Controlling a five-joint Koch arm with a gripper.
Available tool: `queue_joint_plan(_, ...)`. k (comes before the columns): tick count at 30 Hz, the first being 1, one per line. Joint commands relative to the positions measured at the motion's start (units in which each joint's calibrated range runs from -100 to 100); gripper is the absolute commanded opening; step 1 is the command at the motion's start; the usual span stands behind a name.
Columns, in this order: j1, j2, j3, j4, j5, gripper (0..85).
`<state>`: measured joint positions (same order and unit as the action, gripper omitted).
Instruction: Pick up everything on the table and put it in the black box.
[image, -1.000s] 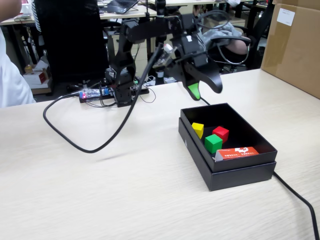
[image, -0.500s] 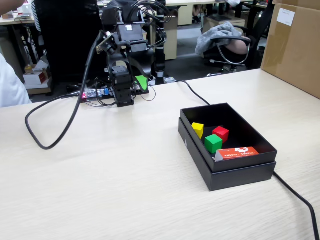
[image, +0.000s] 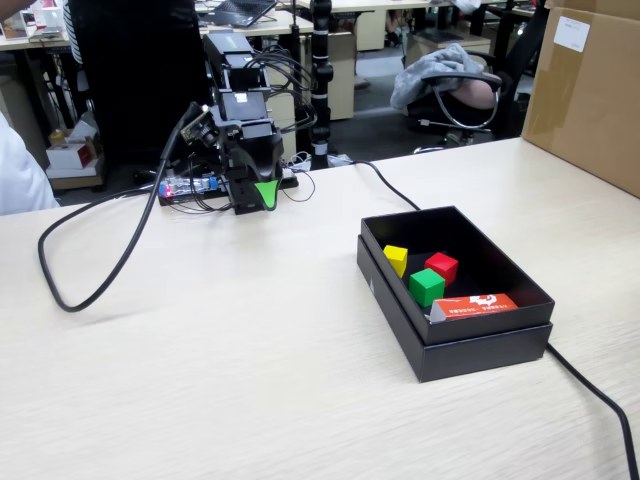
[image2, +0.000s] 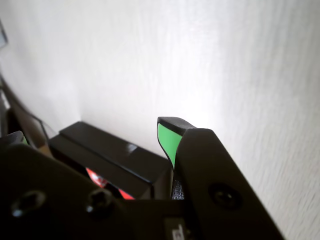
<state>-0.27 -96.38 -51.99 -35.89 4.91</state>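
In the fixed view the arm is folded over its base at upper left of the frame, its gripper (image: 265, 196) pointing down at the table (image: 200, 380), well apart from the black box (image: 480, 345) at right of centre. Inside the box lie the yellow cube (image: 396, 259), the red cube (image: 441, 266), the green cube (image: 427, 286) and a red-and-white packet (image: 475, 305). The jaws hold nothing; whether they are spread or pressed together I cannot tell.
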Motion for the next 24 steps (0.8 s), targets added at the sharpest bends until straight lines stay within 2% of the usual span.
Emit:
queue_joint_plan(1, -0.49, -2.82, -0.24, 3.36, -0.1, 52.1)
queue_joint_plan(7, -0.93, -3.51, -6.58, 5.61, -0.05, 52.3)
queue_joint_plan(11, -1.37, -3.62, -15.65, 14.07, -0.54, 52.3)
queue_joint_plan(24, -2.05, -3.62, -38.5, 38.61, -5.18, 52.0)
